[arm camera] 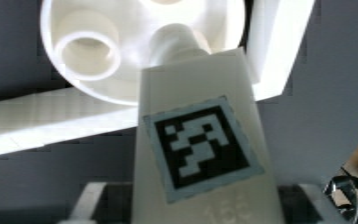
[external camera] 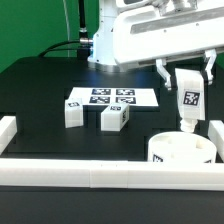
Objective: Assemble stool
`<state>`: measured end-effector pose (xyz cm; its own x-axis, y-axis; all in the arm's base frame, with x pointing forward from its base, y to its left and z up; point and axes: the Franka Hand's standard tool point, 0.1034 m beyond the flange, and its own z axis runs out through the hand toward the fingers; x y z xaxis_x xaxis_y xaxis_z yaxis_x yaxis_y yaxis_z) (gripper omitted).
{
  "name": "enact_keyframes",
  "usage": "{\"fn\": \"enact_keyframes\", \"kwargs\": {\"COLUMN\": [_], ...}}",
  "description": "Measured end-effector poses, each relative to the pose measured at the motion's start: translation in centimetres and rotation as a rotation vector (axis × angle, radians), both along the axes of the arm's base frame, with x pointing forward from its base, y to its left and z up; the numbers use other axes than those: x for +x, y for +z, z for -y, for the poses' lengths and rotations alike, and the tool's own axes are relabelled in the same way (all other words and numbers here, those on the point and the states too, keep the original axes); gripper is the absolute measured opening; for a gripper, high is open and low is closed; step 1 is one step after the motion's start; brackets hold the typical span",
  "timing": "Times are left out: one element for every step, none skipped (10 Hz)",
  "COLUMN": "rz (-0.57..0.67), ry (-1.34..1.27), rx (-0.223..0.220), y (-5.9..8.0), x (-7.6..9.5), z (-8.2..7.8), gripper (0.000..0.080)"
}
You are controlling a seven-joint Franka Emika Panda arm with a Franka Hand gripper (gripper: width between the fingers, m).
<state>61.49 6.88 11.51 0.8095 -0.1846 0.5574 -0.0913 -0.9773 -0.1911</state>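
My gripper (external camera: 187,88) is shut on a white leg block (external camera: 189,103) with a black-and-white tag and holds it upright, its lower end just above the round white seat (external camera: 180,151) at the front of the exterior view's right. In the wrist view the leg block (arm camera: 197,130) fills the middle, and its narrow end points at the seat (arm camera: 105,50), beside a round socket (arm camera: 87,52). Two more tagged leg blocks, one (external camera: 75,112) and another (external camera: 114,118), lie on the black table left of the seat.
The marker board (external camera: 110,97) lies flat behind the two loose blocks. White border rails run along the front (external camera: 90,176), the left (external camera: 7,131) and the right (external camera: 214,132) of the table. The arm's white body (external camera: 150,35) hangs over the back right.
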Motion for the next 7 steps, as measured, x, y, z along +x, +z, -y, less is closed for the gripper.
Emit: {"fn": "enact_keyframes", "kwargs": {"rz": [0.005,-0.004,-0.004,-0.005,-0.006,-0.002,0.005], "ry": [0.001,0.002,0.002,0.002,-0.001,-0.003,-0.005], "rx": [-0.003,-0.001,-0.001,-0.001,0.003,0.010,0.014], "y": [-0.5,-0.6,-0.6,-0.7,-0.9,-0.7,-0.7], "x": [0.2,0.1,0.1,0.1,0.6,1.7,2.3], "z": [0.1,0.0,0.0,0.0,0.2,0.1,0.0], "gripper": [0.0328,0.0328,0.0328,0.0328,0.0328,0.0328,0.0328]}}
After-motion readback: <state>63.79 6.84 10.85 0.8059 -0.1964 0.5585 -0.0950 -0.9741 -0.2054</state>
